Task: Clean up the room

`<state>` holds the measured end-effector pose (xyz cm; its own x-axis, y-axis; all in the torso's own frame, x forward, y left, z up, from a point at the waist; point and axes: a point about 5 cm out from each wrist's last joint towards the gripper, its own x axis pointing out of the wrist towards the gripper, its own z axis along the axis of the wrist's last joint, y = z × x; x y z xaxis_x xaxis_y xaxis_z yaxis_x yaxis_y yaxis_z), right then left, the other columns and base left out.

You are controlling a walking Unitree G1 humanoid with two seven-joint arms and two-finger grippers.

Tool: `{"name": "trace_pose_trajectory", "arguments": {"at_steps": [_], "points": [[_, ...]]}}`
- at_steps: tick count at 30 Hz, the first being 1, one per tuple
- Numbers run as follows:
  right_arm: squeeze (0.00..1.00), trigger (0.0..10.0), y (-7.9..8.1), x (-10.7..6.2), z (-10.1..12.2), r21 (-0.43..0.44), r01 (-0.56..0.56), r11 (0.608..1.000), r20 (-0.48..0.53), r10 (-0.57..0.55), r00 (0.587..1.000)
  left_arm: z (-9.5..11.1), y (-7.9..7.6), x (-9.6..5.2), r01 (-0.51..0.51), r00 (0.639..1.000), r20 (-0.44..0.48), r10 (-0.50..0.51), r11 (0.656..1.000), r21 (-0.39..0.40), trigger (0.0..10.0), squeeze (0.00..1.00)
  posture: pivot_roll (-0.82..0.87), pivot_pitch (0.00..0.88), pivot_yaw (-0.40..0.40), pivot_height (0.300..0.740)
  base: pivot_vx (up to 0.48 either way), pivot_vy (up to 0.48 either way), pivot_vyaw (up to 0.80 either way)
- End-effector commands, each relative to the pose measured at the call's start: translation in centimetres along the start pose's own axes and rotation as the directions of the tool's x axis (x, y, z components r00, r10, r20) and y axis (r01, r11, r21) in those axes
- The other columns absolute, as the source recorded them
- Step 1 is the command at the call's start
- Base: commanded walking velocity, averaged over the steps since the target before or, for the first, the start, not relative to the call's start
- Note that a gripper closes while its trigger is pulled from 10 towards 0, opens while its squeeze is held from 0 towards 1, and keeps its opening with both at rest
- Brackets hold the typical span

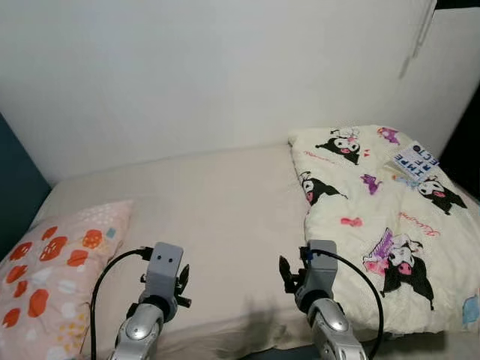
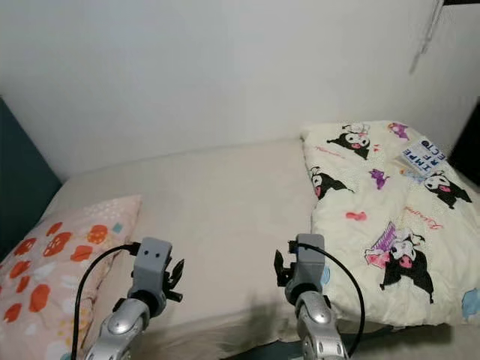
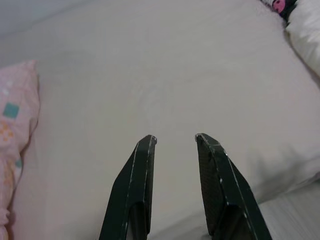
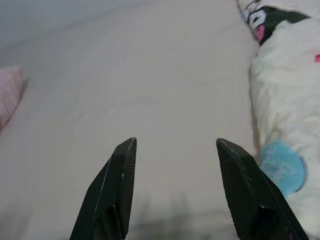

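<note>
Cream fitted sheet covers the wide mattress (image 1: 217, 202) against a white wall (image 1: 210, 67). On it, a folded cartoon-print quilt (image 1: 382, 217) lies right, a pink flowered pillow (image 1: 52, 270) left. Between them hover the left gripper (image 3: 175, 142) and right gripper (image 4: 175, 145), both parted, holding nothing.

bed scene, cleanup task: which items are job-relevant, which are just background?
Job:
- cartoon-print quilt, bunched on the robot's right side of the bed
- pink floral pillow, at the left edge
- left gripper and right gripper, both open above the sheet

Background:
- wall
- book lying on the quilt
</note>
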<state>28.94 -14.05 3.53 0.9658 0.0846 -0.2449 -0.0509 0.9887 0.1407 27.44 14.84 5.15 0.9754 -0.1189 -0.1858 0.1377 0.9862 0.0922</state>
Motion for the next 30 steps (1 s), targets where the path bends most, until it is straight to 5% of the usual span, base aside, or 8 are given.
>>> {"name": "trace_pose_trajectory", "arguments": {"at_steps": [1, 9, 30], "points": [[0.00, 10.0, 0.2, 0.0, -0.1, 0.010, -0.003, 1.000, -0.005, 0.003, 1.000, -0.5, 0.5, -0.3, -0.017, 1.000, -0.024, 0.017, 1.000, 0.010, 10.0, 0.00, 0.00, 0.055, 0.016, 0.740, 0.000, 0.000, 0.00], [0.00, 10.0, 0.2, 0.1, 0.0, 0.009, -0.003, 1.000, -0.005, 0.003, 1.000, -0.3, 0.7, -0.2, -0.028, 0.999, -0.017, 0.028, 1.000, 0.008, 10.0, 0.00, 0.01, 0.058, 0.013, 0.740, 0.000, 0.000, 0.00], [0.00, 10.0, 0.4, 0.8, 0.8, 0.009, -0.002, 1.000, 0.019, 0.002, 1.000, 1.1, 1.7, 1.3, -0.162, 0.987, -0.039, 0.158, 0.973, -0.163, 10.0, 0.00, 0.02, 0.056, 0.021, 0.740, 0.000, 0.000, 0.00]]}}
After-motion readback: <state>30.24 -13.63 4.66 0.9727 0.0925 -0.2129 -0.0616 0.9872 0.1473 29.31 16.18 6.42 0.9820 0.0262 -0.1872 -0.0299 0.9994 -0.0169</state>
